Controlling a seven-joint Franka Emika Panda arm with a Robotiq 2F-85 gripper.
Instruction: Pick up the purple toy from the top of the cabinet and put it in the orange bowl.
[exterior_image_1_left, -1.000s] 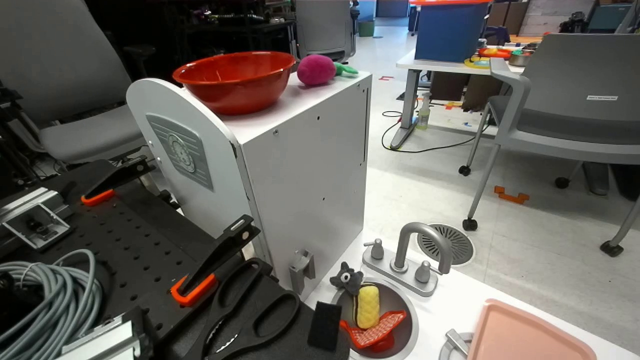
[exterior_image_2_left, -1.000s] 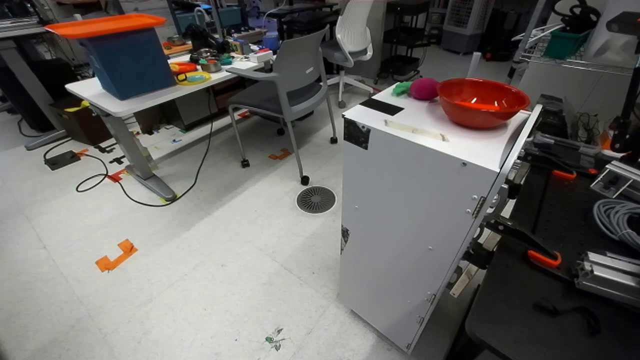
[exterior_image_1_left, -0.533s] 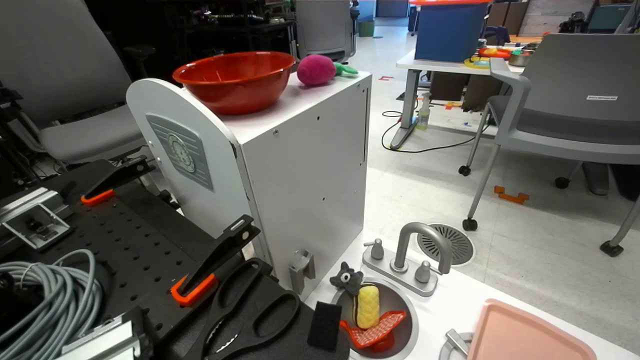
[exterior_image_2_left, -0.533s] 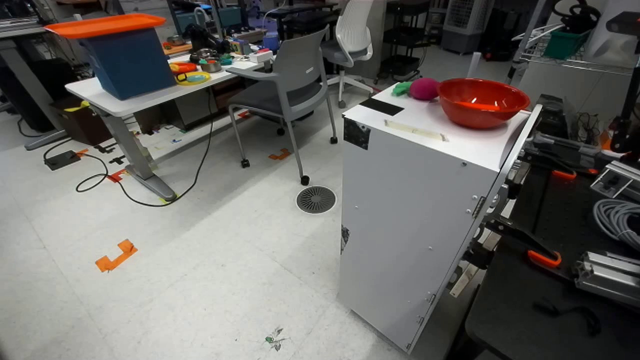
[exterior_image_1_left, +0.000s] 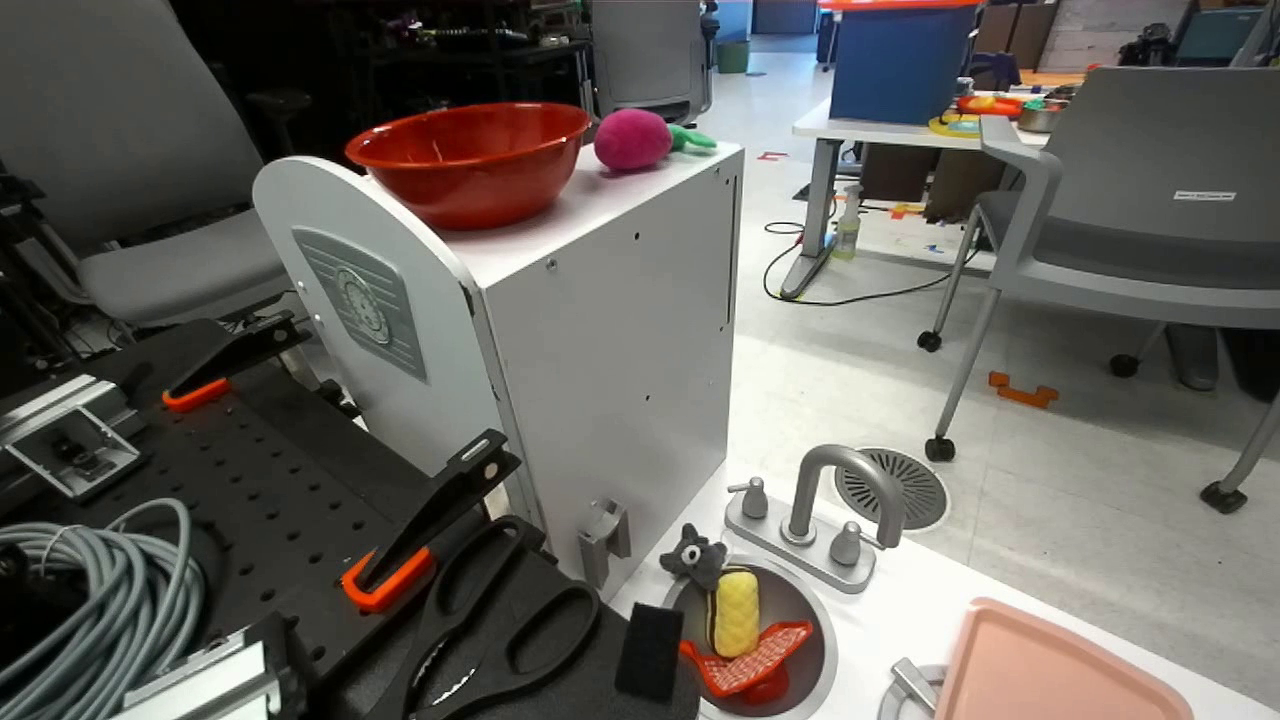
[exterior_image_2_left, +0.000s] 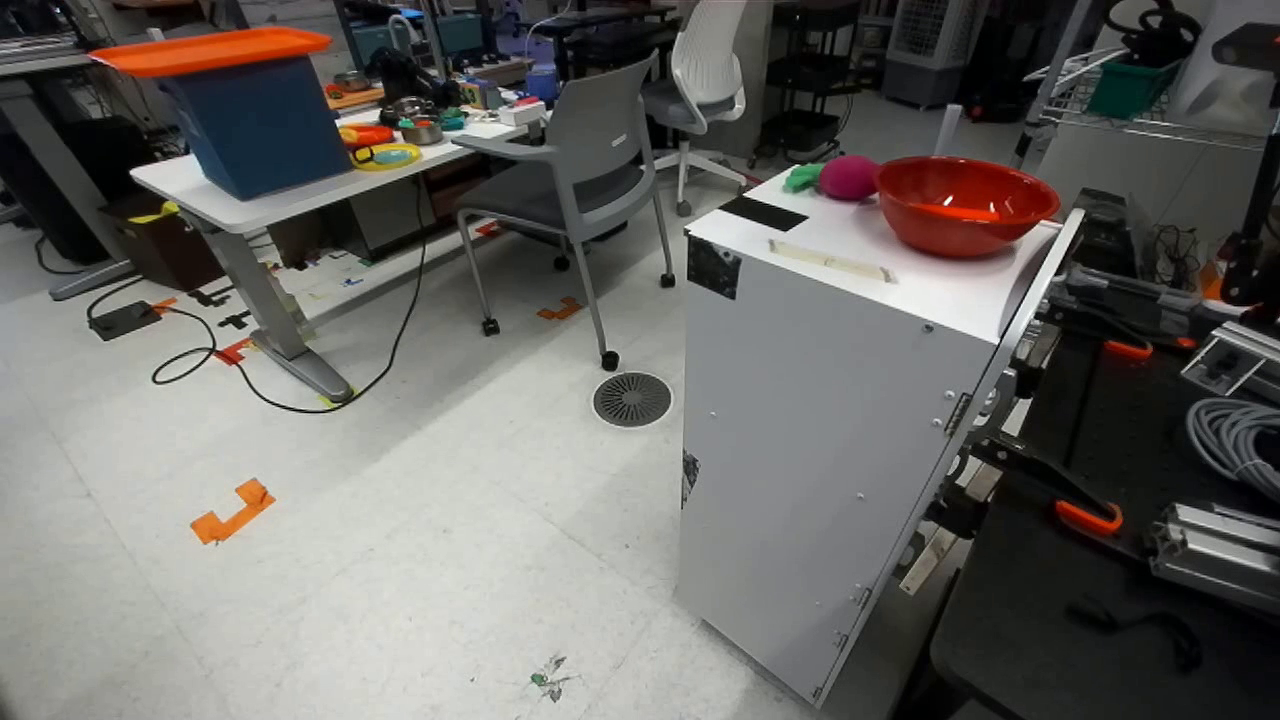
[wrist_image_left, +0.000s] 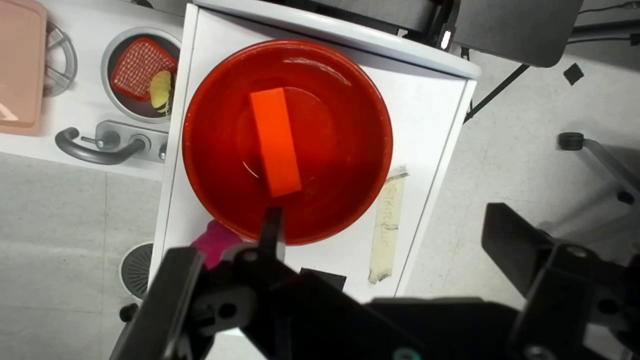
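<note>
Purple, rounded plush toy (exterior_image_1_left: 632, 140), green-tipped, lies on top of the tall, boxy white cabinet (exterior_image_1_left: 610, 330) in both exterior views. In an exterior view it is at the upper centre of the frame, its tip pointing away from the wide, glossy red-orange round bowl (exterior_image_1_left: 475, 195) just beside it; whether the two touch, I cannot tell. The bowl stands upright, and in the wrist view, left of centre, a bright orange rectangular bar (wrist_image_left: 276, 142) lies in it. Low in that same frame hangs the black two-fingered gripper (wrist_image_left: 380, 235), its fingers spread wide apart; the finger at the left of the frame partly hides the toy.
</note>
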